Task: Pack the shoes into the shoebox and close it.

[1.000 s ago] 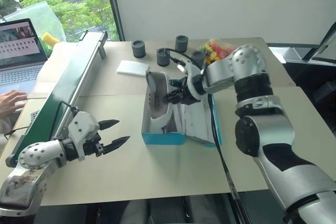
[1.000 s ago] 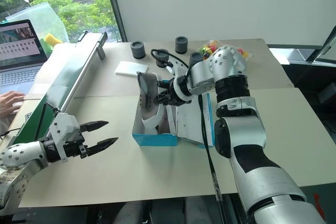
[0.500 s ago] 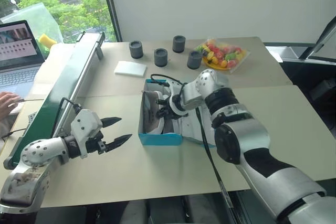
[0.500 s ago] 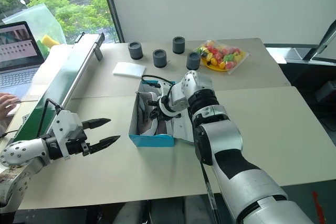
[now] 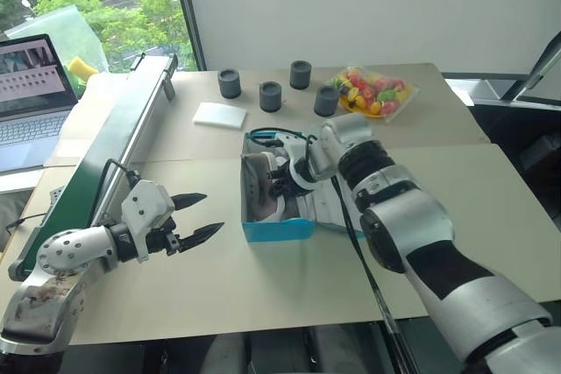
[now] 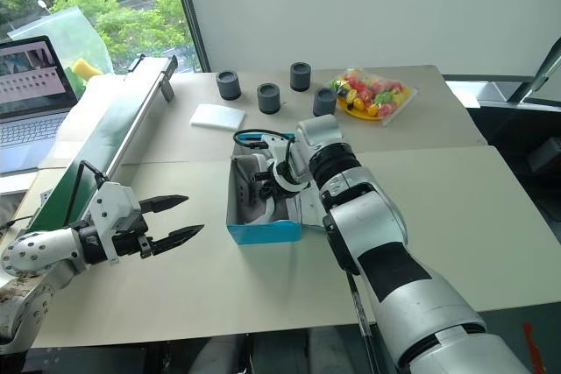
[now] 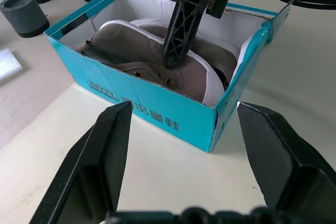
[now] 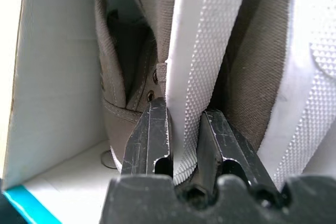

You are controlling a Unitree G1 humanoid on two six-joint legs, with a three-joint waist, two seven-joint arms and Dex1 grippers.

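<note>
Blue cardboard marks the shoebox [image 5: 279, 229], which sits open near the middle of the beige table [image 5: 263, 286], its white inside showing and its lid folded back on the right side. Both shoes [image 7: 157, 74] lie inside it, grey-brown fabric with pale soles, packed side by side on edge. The right gripper [image 8: 181, 145] reaches down into the box from the far right, and its two black fingers are nearly closed, pinching the textured off-white sole of one shoe between them, as the right wrist view shows plainly. The left gripper [image 5: 200, 215] hangs over the table to the left of the box, well apart from it, with its fingers [image 7: 107, 150] spread wide and nothing between them, pointing toward the near end of the box. Far from the box, four dark grey cylinders [image 5: 271, 95] stand in a loose row, with a flat white pad [image 5: 219, 114] to their left and a clear bag of coloured sweets [image 5: 371, 94] to their right. A green conveyor [image 5: 105, 151] runs along the left side of the table, and beyond it sits an open laptop [image 5: 31, 85].
</note>
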